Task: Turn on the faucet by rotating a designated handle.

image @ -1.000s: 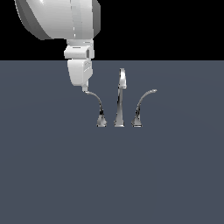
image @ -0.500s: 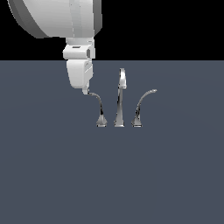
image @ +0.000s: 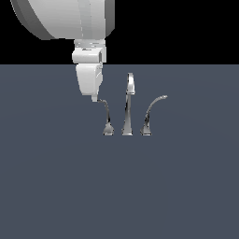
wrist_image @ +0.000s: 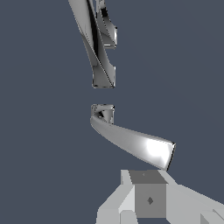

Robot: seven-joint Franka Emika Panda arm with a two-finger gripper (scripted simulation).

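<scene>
The chrome faucet stands on the flat grey surface: a tall straight spout between two curved levers. The handle is the lever on the exterior view's left, its tip arcing leftward. The mirror-image lever arcs rightward. My gripper hangs from above, its tip at the handle's tip, touching it or very close. In the wrist view the handle curves just past a grey fingertip, with the spout beyond. I see the fingers edge-on, so their gap is not shown.
The white arm fills the upper part of the exterior view's left. The grey surface spreads around the faucet, with black background above it.
The gripper has moved slightly down and toward the exterior view's right, closer to the handle's tip. The handle has turned, its tip swinging rightward; the rest of the faucet has not visibly moved.
</scene>
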